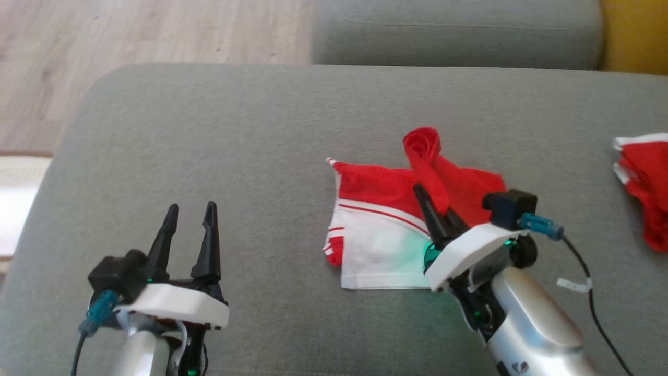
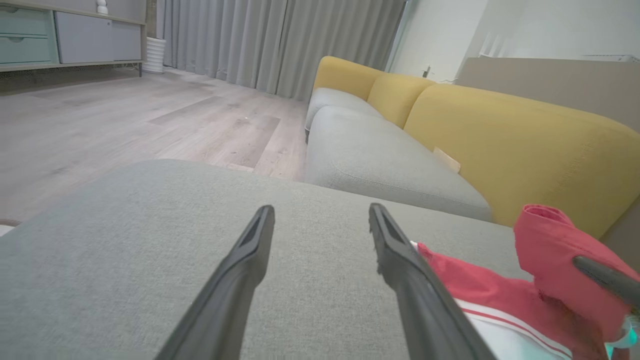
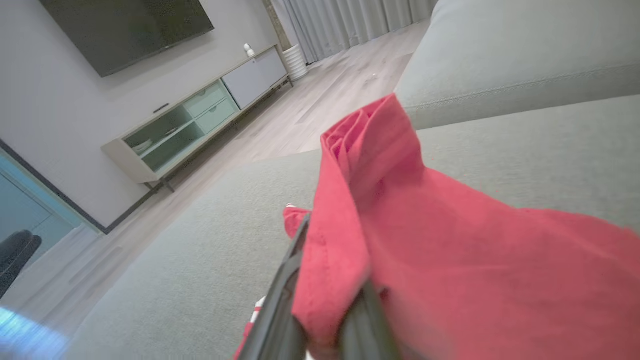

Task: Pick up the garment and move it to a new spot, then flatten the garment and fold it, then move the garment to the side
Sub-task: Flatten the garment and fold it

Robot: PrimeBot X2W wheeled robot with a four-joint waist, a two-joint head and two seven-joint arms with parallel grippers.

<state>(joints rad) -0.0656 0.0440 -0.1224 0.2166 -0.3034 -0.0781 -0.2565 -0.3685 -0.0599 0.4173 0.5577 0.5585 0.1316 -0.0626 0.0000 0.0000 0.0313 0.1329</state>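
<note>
Centre-right in the head view, the right gripper (image 1: 434,204) pinches a red fold of the garment (image 1: 381,232) on the grey cushion (image 1: 235,146); lower left, the left gripper (image 1: 190,211) stands wide.

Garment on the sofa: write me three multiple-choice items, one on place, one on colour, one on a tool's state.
1. Where does the garment lie? A floor; B grey cushion; C yellow backrest.
2. Its colours? A red and white; B blue and white; C green and black.
3. The right tool is: A open over the cushion; B shut on the garment's red fold; C shut on nothing.
Answers: 1 B, the cushion lies under it; 2 A, red above, white below; 3 B, it pinches red cloth.
</note>
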